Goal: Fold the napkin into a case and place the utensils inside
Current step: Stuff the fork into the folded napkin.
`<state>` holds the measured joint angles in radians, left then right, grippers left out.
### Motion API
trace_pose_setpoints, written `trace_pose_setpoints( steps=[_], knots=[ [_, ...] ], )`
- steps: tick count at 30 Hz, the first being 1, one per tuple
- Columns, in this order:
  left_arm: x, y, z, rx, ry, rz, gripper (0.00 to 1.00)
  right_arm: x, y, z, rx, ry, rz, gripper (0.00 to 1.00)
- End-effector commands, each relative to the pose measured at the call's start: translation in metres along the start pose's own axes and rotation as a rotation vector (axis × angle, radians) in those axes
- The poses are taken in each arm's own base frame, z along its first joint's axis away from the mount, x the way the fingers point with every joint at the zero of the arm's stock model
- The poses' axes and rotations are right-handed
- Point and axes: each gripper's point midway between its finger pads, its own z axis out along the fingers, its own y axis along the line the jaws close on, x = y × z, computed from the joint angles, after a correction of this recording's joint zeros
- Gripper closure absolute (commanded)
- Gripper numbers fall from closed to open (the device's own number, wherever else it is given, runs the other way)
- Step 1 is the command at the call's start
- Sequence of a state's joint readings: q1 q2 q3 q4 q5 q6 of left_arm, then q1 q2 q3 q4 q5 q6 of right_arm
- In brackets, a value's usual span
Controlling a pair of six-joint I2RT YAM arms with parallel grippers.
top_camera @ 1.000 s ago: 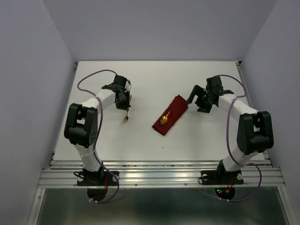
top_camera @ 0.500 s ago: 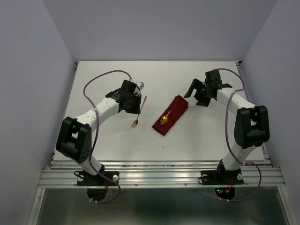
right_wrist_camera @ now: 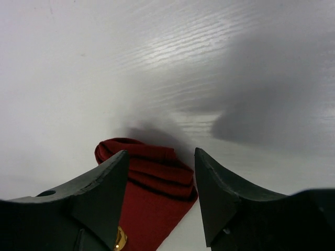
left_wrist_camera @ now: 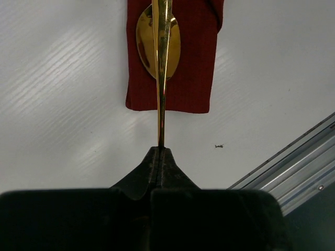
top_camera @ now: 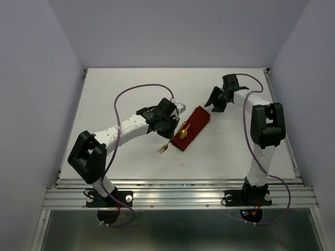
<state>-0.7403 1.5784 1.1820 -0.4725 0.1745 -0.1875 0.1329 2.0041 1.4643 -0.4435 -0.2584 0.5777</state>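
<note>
The dark red napkin lies folded as a narrow case [top_camera: 194, 123] [left_wrist_camera: 196, 78] [right_wrist_camera: 152, 193] at mid-table, running diagonally. A gold spoon [top_camera: 182, 134] [left_wrist_camera: 146, 39] rests on it, bowl toward the near end; only a glint of the spoon [right_wrist_camera: 120, 239] shows in the right wrist view. My left gripper [top_camera: 173, 124] [left_wrist_camera: 160, 149] is shut on the handle of the gold fork [top_camera: 163, 148] [left_wrist_camera: 162, 99], which hangs just left of the case's near end. My right gripper [top_camera: 213, 100] [right_wrist_camera: 162, 152] hovers open over the case's far, rolled end, its fingers straddling it.
A metal rail [top_camera: 178, 191] [left_wrist_camera: 298, 167] runs along the table's near edge. A tiny dark speck [top_camera: 182, 164] [left_wrist_camera: 220, 146] lies on the white table between case and rail. Pale walls enclose the table on three sides.
My left arm swung right, carrying the fork from the table's left side to the case. My right gripper drew back toward the far side and its jaws narrowed.
</note>
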Motion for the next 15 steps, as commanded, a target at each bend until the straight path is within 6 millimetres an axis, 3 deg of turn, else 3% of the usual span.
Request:
trace_pose_setpoints(
  steps=[1,7,15],
  knots=[
    [-0.004,-0.015,0.000,-0.013,0.027,0.076,1.00,-0.018,0.019,0.005,-0.017,-0.044,-0.010,0.44],
    [0.000,-0.026,0.013,-0.039,0.087,0.115,1.00,-0.013,0.016,0.019,-0.003,-0.020,-0.010,0.48],
    [0.006,-0.020,0.034,-0.135,0.161,0.149,1.00,0.003,0.011,0.024,-0.001,0.009,-0.008,0.48]
  ],
)
